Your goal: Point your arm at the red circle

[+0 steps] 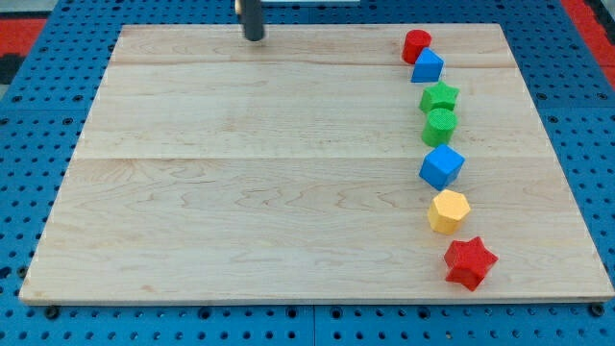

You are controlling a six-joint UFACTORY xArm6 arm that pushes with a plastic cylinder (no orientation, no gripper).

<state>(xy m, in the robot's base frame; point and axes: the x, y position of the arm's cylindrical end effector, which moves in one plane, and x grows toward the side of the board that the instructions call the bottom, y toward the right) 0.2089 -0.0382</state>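
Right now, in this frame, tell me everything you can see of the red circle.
The red circle is a small, squat, round block, solid matte red, looking like painted wood or plastic. It stands flat on the board near the view's top right, at the head of a column of blocks. A blue block sits just below it, touching or nearly so. My tip is far off to the view's left, at about the same height, not touching it.
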